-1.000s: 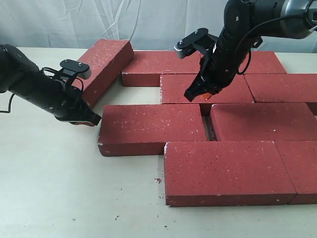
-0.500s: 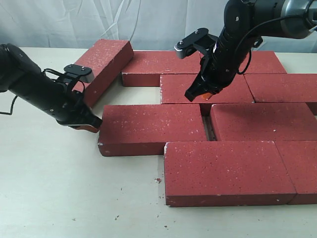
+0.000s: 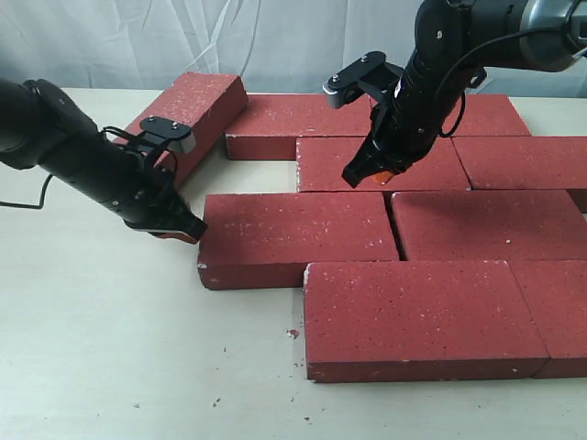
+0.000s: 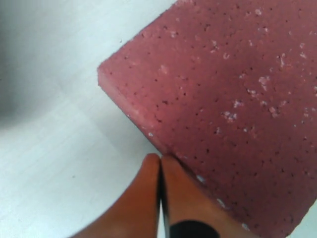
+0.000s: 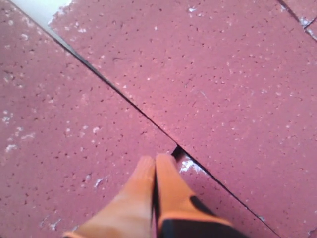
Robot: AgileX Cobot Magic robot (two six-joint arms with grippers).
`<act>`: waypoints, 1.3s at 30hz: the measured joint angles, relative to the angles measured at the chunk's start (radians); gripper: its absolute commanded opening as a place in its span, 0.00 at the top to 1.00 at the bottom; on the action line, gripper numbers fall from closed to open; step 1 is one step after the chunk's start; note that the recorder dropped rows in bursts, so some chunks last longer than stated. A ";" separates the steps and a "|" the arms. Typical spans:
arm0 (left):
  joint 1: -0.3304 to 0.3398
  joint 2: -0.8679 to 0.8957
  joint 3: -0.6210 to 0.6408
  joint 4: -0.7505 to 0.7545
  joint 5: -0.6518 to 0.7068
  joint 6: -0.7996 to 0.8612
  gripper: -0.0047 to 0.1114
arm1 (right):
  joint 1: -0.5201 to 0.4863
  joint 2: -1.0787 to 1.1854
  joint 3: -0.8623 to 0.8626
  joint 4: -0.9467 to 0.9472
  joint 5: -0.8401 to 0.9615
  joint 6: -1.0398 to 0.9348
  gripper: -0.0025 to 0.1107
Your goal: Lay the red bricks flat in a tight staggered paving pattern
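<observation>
Several red bricks lie flat in staggered rows, from the back brick (image 3: 295,119) to the front brick (image 3: 422,316). One brick (image 3: 191,115) lies slanted at the back left. My left gripper (image 3: 186,233) (image 4: 160,157) is shut, with its tips against the left end of the third-row brick (image 3: 298,234) (image 4: 233,89). That brick nearly touches its right neighbour (image 3: 491,225). My right gripper (image 3: 369,176) (image 5: 155,159) is shut, tips down above the second-row brick (image 3: 381,163) (image 5: 74,129) near its front edge, at a joint between bricks.
The pale table (image 3: 110,348) shows bare surface at the left and front, with small red crumbs (image 3: 293,334). A white curtain (image 3: 138,37) hangs behind. More bricks (image 3: 523,160) run off the right edge.
My left gripper moved right, pushing the third-row brick right so that the gap to its right neighbour narrowed. The right gripper has stayed where it was.
</observation>
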 measured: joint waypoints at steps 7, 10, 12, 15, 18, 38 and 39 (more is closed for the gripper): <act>-0.018 0.000 -0.002 0.000 -0.019 0.000 0.96 | 0.000 0.000 0.000 0.007 0.000 0.000 0.98; -0.018 0.000 -0.002 0.000 -0.019 0.000 0.96 | 0.000 0.000 0.000 0.013 0.000 0.000 0.98; -0.018 0.000 -0.002 -0.002 -0.019 0.000 0.96 | 0.000 0.000 0.000 0.015 -0.002 0.000 0.98; -0.021 0.000 -0.002 -0.004 -0.021 0.000 0.96 | 0.000 0.000 0.000 0.015 -0.002 0.000 0.98; -0.029 0.002 -0.002 -0.006 -0.031 0.000 0.96 | 0.000 0.000 0.000 0.015 -0.002 0.000 0.98; -0.040 0.005 -0.048 0.157 -0.011 -0.101 0.96 | 0.000 0.000 0.000 0.017 -0.002 0.000 0.98; -0.036 -0.009 -0.048 0.180 -0.011 -0.117 0.96 | 0.000 0.000 0.000 0.017 -0.002 -0.003 0.98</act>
